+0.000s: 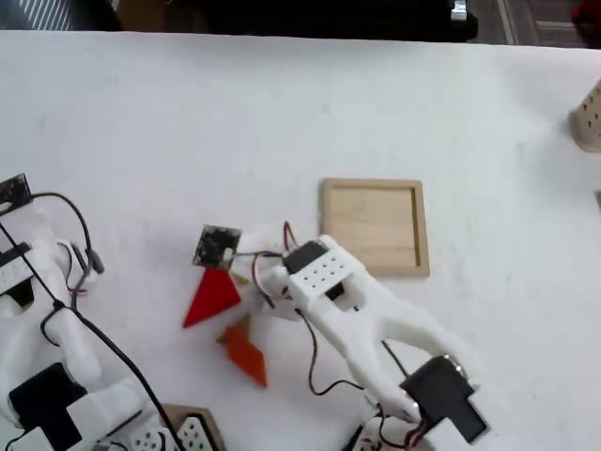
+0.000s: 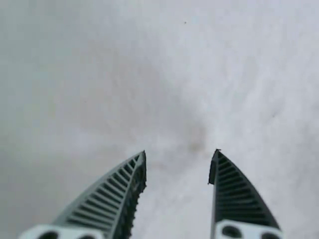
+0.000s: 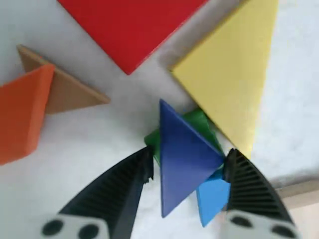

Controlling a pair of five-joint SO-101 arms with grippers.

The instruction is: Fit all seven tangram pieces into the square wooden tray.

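The square wooden tray (image 1: 374, 184) lies bare inside at mid-table. My right gripper (image 3: 188, 167) is open around a dark blue triangle (image 3: 182, 154) that rests tilted on a green piece (image 3: 199, 122) and a light blue piece (image 3: 212, 196). Beside them lie a yellow triangle (image 3: 229, 74), a red triangle (image 3: 129, 25), an orange piece (image 3: 20, 117) and a tan triangle (image 3: 67, 89). From above, the right arm's wrist (image 1: 319, 272) covers that cluster just off the tray's near left corner, with the red triangle (image 1: 208, 296) and orange piece (image 1: 246, 355) beside it. My left gripper (image 2: 179, 162) is open over bare white table.
The left arm (image 1: 38, 376) sits folded at the table's near left, with cables trailing to the right. A pegged wooden object (image 1: 590, 117) stands at the right edge. A small wooden block (image 1: 192, 423) lies by the arm bases. White table stretches behind the tray.
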